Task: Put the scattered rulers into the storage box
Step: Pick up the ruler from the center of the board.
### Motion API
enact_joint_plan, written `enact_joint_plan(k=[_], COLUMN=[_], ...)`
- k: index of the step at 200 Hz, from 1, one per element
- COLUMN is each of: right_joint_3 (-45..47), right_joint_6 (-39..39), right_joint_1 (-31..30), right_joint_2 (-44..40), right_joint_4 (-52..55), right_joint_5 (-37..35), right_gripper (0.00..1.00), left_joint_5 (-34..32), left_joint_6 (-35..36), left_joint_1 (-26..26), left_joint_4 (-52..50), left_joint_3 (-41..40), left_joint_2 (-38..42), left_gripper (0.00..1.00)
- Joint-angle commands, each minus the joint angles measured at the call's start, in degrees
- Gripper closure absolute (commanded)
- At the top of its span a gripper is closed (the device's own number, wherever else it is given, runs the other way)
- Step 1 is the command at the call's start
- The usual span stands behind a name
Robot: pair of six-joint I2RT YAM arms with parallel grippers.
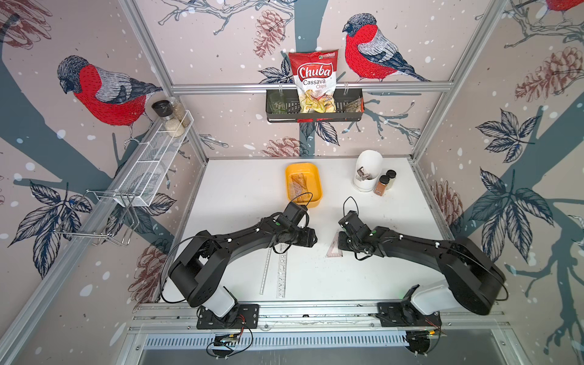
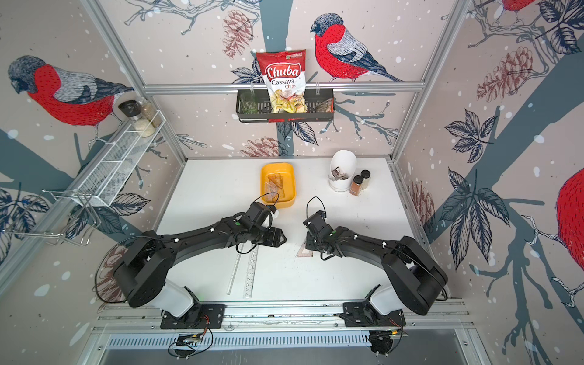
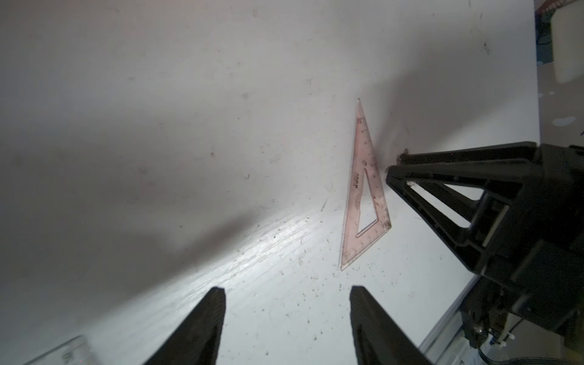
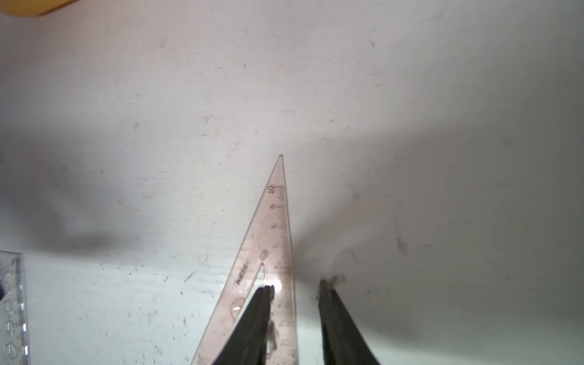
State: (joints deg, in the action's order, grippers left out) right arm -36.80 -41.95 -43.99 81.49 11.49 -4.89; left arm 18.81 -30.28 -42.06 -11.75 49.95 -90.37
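Your right gripper (image 4: 297, 284) is down at the bench with its jaws a little apart and gripping nothing. One fingertip (image 4: 267, 289) sits over the pinkish triangle (image 4: 271, 240), and the other sits on the bare bench just beside the triangle's long scaled edge. The left wrist view shows the same thing from the side: the right gripper (image 3: 395, 164) has its tips at that edge and the triangle (image 3: 363, 158) lies flat. In a top view you find the triangle (image 1: 333, 249) near the middle of the bench, a little toward the right edge and partly hidden under the right arm.

Your left gripper (image 3: 287, 292) is open wide and empty, hovering above the bench and pointing toward the triangle. In a top view it (image 1: 314, 238) is just across from the right gripper, well apart from the bench's left edge.

Two more rulers lie side by side, running from near the front edge toward the middle of the bench: a thin clear straight ruler (image 1: 266, 268) and, just to its right, a clear stencil ruler (image 1: 282, 275). Their far ends pass under the left arm.

The storage box (image 1: 318, 183) stands toward the back edge, about midway along it. Several see-through rulers (image 1: 300, 186) lie inside it; you cannot count them from here.

A white pot (image 1: 366, 170) and two spice jars (image 1: 384, 183) stand nearer the back right corner.
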Motion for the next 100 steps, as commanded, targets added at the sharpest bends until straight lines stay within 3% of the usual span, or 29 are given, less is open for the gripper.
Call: enact_joint_plan(k=[1, 39, 100], right_joint_3=[3.7, 9.1, 12.2], right_joint_6=[2.6, 3.7, 4.9], right_joint_1=[2.2, 5.5, 7.4], right_joint_2=[-3.0, -7.1, -7.2], right_joint_4=[-7.8, -13.9, -18.3], right_joint_5=[7.1, 12.3, 15.8], right_gripper=[0.74, 0.83, 0.90], left_joint_5=[8.7, 13.8, 14.4], left_joint_6=[-1.1, -2.6, -3.6], left_joint_1=[0.1, -0.1, -1.8], left_joint_4=[5.4, 7.9, 7.2], left_joint_3=[-0.7, -0.6, 1.3], left_joint_2=[-1.5, -4.5, -8.8], left_gripper=[0.36, 0.36, 0.36])
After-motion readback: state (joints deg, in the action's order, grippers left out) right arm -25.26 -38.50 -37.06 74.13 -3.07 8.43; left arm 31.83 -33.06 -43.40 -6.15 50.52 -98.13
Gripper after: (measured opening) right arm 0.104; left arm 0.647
